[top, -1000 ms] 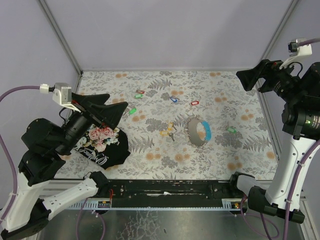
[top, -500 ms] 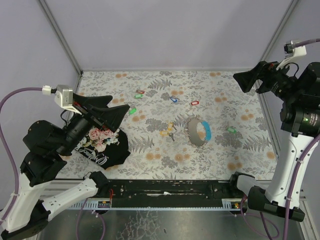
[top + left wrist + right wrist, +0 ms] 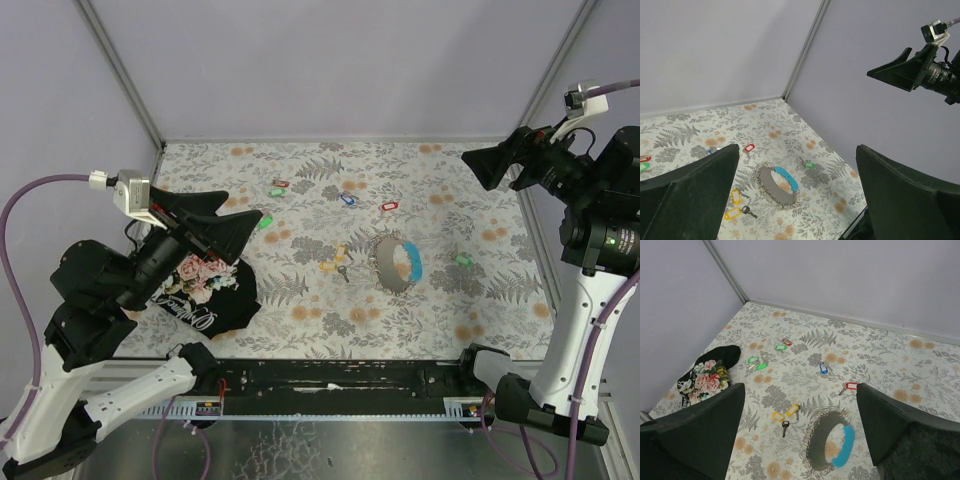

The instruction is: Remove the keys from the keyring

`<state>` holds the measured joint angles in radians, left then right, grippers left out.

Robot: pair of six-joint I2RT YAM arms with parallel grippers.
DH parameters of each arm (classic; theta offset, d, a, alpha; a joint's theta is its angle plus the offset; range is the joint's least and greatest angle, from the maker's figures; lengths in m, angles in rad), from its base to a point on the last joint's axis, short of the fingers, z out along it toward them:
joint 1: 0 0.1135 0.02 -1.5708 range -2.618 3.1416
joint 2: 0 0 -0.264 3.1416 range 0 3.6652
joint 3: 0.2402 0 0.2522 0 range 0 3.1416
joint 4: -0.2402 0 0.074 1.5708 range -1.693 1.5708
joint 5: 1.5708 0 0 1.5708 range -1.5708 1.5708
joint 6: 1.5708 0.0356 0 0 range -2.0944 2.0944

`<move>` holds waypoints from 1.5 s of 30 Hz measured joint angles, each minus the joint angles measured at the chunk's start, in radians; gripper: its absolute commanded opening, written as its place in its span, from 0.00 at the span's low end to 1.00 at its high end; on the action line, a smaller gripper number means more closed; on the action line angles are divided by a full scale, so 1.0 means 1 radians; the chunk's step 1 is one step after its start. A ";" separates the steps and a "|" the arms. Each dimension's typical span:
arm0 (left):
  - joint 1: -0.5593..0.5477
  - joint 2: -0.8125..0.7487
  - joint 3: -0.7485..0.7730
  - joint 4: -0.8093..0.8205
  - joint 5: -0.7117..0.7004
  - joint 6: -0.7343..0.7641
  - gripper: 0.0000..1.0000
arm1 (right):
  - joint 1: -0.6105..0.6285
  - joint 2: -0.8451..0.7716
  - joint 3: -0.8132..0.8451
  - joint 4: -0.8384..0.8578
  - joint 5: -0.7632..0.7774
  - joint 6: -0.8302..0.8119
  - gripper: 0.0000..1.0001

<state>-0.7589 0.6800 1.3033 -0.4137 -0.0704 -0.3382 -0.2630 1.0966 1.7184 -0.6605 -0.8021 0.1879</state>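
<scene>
Centre-right of the table (image 3: 300, 160), overhead view: the keyring (image 3: 384, 262) lies flat as a floppy grey strap loop. Its blue section faces the right of the frame. Nothing is touching it.

- Green key tag (image 3: 463, 259): flat on the table right of the loop, near it but apart. Not hooked to the strap as far as the views show. In the left wrist view it lies right of and slightly above the loop.
- Yellow tags (image 3: 333, 262): a pair with a small dark key (image 3: 343, 272), just left of the loop and apart from it.
- Red tag (image 3: 389, 206): above the loop in the frame. Blue tag (image 3: 347, 199) is to its left.
- Other green tags (image 3: 266, 222): upper left of centre. A further green one lies higher with a second red tag (image 3: 283, 184) beside it.
- Black floral cloth (image 3: 205, 290): crumpled at lower left of the table, well apart from the loop.

Left pincer (image 3: 797, 147): raised over the left side of the table, above the cloth. Its jaws are spread wide and empty, and its wrist view shows one dark finger (image 3: 690, 195) at each lower corner with the loop in the gap between them.

Right pincer (image 3: 800, 385): high at the upper right of the overhead frame, inside the table's right edge. Its jaws are parted wide and hold nothing. Its wrist view looks down between the fingers (image 3: 690, 430) onto the loop and the yellow tags.
</scene>
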 measured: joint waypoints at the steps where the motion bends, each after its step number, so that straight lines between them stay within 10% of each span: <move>1: 0.000 0.000 -0.001 0.000 0.000 0.000 1.00 | 0.000 0.000 0.000 0.000 -0.004 0.000 0.99; 45: 0.000 0.005 -0.002 -0.002 0.004 0.008 1.00 | -0.013 -0.001 0.001 0.019 -0.026 0.063 0.99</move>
<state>-0.7589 0.6853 1.3010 -0.4156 -0.0666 -0.3302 -0.2760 1.0958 1.7195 -0.6418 -0.8284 0.2504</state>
